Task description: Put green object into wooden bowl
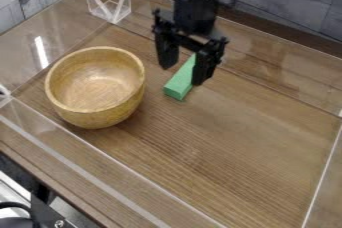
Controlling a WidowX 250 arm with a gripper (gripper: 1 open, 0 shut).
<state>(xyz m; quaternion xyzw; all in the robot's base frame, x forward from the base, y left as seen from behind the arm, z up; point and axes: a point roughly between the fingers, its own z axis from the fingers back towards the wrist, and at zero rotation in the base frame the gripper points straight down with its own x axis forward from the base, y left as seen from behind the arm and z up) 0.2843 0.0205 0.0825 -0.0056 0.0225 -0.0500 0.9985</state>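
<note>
The green object (pixel 182 84), a small bright green bar, lies flat on the wooden table just right of the wooden bowl (pixel 96 87). My gripper (pixel 185 63) points straight down with its black fingers apart, one on each side of the bar's far end. The jaws stand open and nothing is held. The fingers hide the bar's far end. The round tan bowl sits upright at the left with nothing inside it.
A clear plastic wall (pixel 160 197) runs along the table's near edge and sides. A small clear stand (pixel 107 7) sits at the back left. Bare wooden table (pixel 241 132) spreads to the right and in front of the bar.
</note>
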